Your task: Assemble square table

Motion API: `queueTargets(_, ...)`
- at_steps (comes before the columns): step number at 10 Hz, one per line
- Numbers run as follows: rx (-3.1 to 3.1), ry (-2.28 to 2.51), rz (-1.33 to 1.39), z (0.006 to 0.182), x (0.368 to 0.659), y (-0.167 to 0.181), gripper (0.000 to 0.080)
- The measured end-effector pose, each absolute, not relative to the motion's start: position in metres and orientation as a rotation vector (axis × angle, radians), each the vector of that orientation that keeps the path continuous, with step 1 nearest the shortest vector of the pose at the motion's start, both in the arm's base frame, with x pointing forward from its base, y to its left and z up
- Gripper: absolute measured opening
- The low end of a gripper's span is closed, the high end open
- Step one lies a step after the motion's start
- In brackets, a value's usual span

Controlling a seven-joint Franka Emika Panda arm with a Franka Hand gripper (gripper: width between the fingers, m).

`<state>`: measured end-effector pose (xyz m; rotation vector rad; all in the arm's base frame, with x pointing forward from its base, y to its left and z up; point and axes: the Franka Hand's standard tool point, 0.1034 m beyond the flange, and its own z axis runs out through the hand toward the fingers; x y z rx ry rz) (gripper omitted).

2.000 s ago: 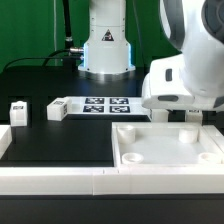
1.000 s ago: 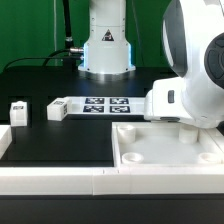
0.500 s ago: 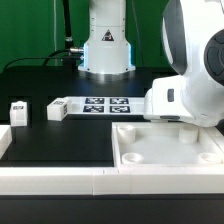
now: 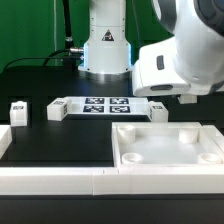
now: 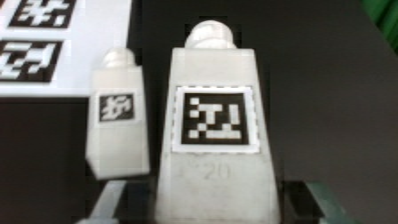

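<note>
1 big part anchors this job: the square tabletop [image 4: 170, 152] lies rim-up at the near right of the black table [image 4: 60, 145], as the exterior view shows it, with no leg fitted that I can see. My gripper [image 5: 214, 205] hangs just past its far edge. The jaws are clamped on the sides of the held leg [image 5: 214, 110], whose tag faces my wrist camera.

I judge this step to be lifting that leg clear and carrying it to a corner of the tabletop. To do it well I should rise straight, because the neighbour leg [image 4: 160, 110] lies flat just beside it, toward the exterior view's left, and a sideways drag could shift it. I should then line the nub at the leg's free end up squarely with the corner before lowering.

Beyond that, the table looks flat and dark, with open room in its middle. The border rail [image 4: 50, 180] runs along the near edge and the marker board [image 4: 100, 105] lies at the far middle. 1 loose leg [image 4: 57, 109] sits at the board's left end, and the last leg [image 4: 17, 111] sits far left. A green backdrop [image 4: 25, 30] closes the far side
</note>
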<state>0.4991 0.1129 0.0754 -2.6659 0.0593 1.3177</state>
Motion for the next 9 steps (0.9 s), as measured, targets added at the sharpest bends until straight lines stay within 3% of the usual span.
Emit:
queueTargets(3, -2.685, 0.042, 1.257, 0.072, 0.505, 0.114, 0.0288)
queueTargets(5, -2.773, 0.025, 0.999, 0.062, 0.525, 0.111, 0.0288)
queueTargets(8, -2.844, 0.0, 0.75, 0.097, 0.553, 0.102, 0.0288)
queueTargets(9, -2.87, 0.006, 0.648, 0.099, 0.563, 0.103, 0.0288)
